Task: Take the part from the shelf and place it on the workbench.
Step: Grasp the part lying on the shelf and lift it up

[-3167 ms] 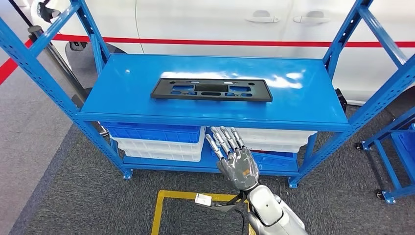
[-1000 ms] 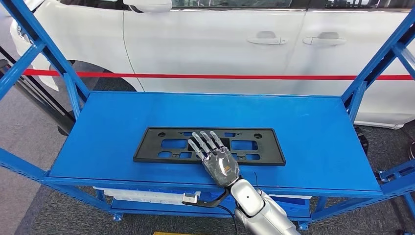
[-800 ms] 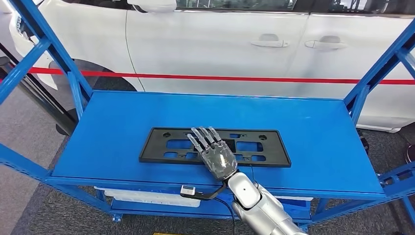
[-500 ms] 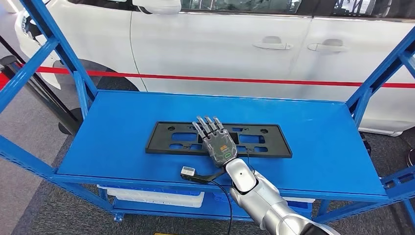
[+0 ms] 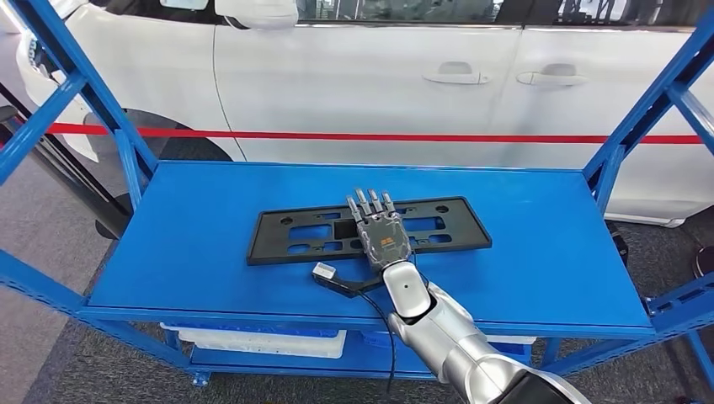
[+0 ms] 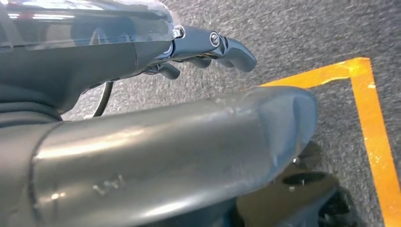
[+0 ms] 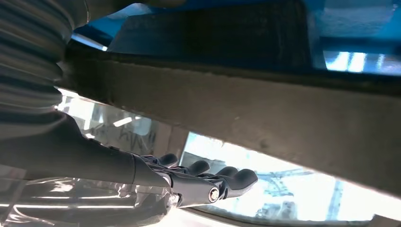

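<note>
Part (image 5: 295, 238), a flat black slotted plate, lies on the blue shelf (image 5: 539, 252), in front of a white car (image 5: 379, 76). Over its middle hovers the right hand (image 5: 380, 231), fingers straight and spread, gripping nothing. The left hand (image 6: 208, 45) hangs above grey floor, fingers loosely apart, empty.

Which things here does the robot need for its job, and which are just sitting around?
Needed for the job:
- the black part, lying flat on the shelf
- the blue shelf it lies on
- the right hand, held just above the part, fingers stretched out

Just sitting around:
- the white car behind the shelf
- the white bin on the lower level
- the left hand, hanging over the floor
</note>
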Motion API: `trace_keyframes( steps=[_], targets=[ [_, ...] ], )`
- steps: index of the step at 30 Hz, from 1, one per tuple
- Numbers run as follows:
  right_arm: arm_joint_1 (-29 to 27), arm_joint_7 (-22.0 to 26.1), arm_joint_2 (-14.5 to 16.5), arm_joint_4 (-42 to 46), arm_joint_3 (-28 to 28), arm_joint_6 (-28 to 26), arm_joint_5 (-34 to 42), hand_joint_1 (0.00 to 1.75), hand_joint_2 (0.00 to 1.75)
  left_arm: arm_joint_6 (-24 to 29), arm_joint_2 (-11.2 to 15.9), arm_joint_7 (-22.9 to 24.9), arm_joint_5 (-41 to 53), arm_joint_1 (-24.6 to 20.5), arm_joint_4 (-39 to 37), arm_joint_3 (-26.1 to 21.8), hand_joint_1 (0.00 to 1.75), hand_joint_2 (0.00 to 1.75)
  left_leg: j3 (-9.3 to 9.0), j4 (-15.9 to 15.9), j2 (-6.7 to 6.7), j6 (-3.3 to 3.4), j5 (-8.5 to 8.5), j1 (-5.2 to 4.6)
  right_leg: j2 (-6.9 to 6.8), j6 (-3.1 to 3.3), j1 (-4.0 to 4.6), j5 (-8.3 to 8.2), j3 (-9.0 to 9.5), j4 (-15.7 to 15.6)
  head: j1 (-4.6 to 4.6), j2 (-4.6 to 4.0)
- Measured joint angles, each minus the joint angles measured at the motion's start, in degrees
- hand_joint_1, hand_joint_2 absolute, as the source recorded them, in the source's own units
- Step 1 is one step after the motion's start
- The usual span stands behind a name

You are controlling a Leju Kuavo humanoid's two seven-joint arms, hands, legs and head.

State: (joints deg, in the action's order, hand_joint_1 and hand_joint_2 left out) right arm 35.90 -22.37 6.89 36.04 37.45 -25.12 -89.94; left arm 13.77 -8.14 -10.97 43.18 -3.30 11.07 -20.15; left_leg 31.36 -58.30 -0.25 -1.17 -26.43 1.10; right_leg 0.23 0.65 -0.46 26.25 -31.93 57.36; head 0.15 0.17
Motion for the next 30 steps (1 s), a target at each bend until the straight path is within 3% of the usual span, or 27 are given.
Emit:
trace_keyframes(
  steps=[4, 5, 7, 9, 10, 11, 14, 16, 18, 22, 30],
  targets=[
    [0.12, -1.54, -0.29, -0.40, -0.83, 0.36, -0.05, 0.00, 1.75, 0.26, 0.09, 0.04, 0.16, -0.02, 0.01, -0.09, 0.00, 0.00, -0.42, 0.98, 0.04, 1.74, 0.48, -0.17, 0.14, -1.48, -0.02, 0.41, 0.05, 0.27, 0.01, 0.00],
    [0.08, -1.62, -0.51, -0.50, -1.08, 0.21, -0.03, 0.00, 1.75, 0.31, 0.10, 0.07, 0.21, -0.04, 0.02, -0.10, 0.00, 0.00, -0.45, 1.16, 0.12, 2.16, 0.74, -0.07, 0.12, -1.78, -0.11, 1.52, -0.60, 1.73, 0.10, 0.00],
    [-0.08, -1.15, -1.02, -0.83, -1.65, -0.07, 0.09, 0.00, 1.75, 0.36, 0.10, 0.12, 0.39, -0.05, 0.01, -0.16, 0.00, 0.00, -0.19, 1.27, 0.33, 2.67, 1.05, -0.07, 0.07, -2.23, -0.24, 5.32, -3.65, 8.07, 0.26, -0.01],
    [-0.29, -0.50, -1.27, -1.16, -2.14, -0.21, 0.16, 0.87, 1.75, 0.42, 0.10, 0.18, 0.59, 0.00, -0.01, -0.25, 0.00, 0.00, 0.15, 1.25, 0.46, 2.82, 1.14, -0.20, 0.06, -2.49, -0.26, 8.16, -7.13, 14.96, 0.28, -0.01],
    [-0.35, -0.21, -1.33, -1.28, -2.33, -0.28, 0.19, 1.31, 1.75, 0.44, 0.10, 0.20, 0.67, 0.01, -0.01, -0.28, 0.00, 0.00, 0.23, 1.23, 0.48, 2.83, 1.16, -0.28, 0.05, -2.47, -0.26, 8.01, -7.70, 16.04, 0.28, -0.01],
    [-0.38, 0.18, -1.36, -1.37, -2.51, -0.62, 0.34, 1.75, 1.75, 0.45, 0.08, 0.24, 0.73, 0.00, -0.01, -0.30, 0.00, 0.00, 0.24, 1.20, 0.48, 2.85, 1.16, -0.31, 0.04, -2.48, -0.29, 6.73, -7.01, 14.75, 0.28, -0.01],
    [-0.52, 1.83, -1.41, -1.42, -3.22, -2.58, 1.50, 1.75, 1.75, 0.49, -0.02, 0.35, 0.88, -0.10, 0.01, -0.34, 0.00, 0.00, 0.14, 0.91, 0.35, 2.73, 0.92, -0.55, -0.01, -2.93, -0.58, 1.35, -1.10, 3.14, 0.35, -0.01],
    [-0.79, 2.67, -1.40, -1.26, -3.64, -3.14, 1.95, 1.75, 1.75, 0.60, -0.01, 0.40, 1.02, -0.16, 0.02, -0.40, 0.00, 0.00, 0.12, 0.68, 0.22, 2.40, 0.55, -0.90, 0.05, -2.56, -0.60, 0.39, 0.65, -0.51, 0.27, 0.00],
    [-1.28, 3.25, -1.40, -0.75, -4.05, -3.27, 1.97, 1.75, 1.75, 0.71, 0.01, 0.45, 1.18, -0.16, 0.02, -0.49, 0.00, 0.00, 0.00, 0.69, 0.18, 2.11, 0.37, -0.96, 0.10, -1.91, -0.39, 0.46, 0.75, -0.50, 0.14, -0.01],
    [-2.32, 3.78, -1.40, 0.39, -4.74, -3.60, 1.93, 1.75, 1.75, 0.79, 0.00, 0.50, 1.32, -0.09, 0.02, -0.72, 0.00, 0.00, -0.08, 0.81, 0.17, 1.65, 0.57, -0.80, 0.10, -1.59, -0.17, 0.44, 0.65, -0.37, 0.15, -0.01],
    [-3.48, 4.33, -1.53, 2.74, -5.61, -4.41, 1.93, 1.75, 1.75, 0.74, 0.00, 0.25, 1.47, -0.08, 0.02, -1.31, 0.00, 0.00, -0.05, 0.96, 0.15, 1.42, 0.53, -0.75, 0.07, -1.24, 0.12, 0.63, 0.54, -0.31, 0.16, 0.00]
  ],
)
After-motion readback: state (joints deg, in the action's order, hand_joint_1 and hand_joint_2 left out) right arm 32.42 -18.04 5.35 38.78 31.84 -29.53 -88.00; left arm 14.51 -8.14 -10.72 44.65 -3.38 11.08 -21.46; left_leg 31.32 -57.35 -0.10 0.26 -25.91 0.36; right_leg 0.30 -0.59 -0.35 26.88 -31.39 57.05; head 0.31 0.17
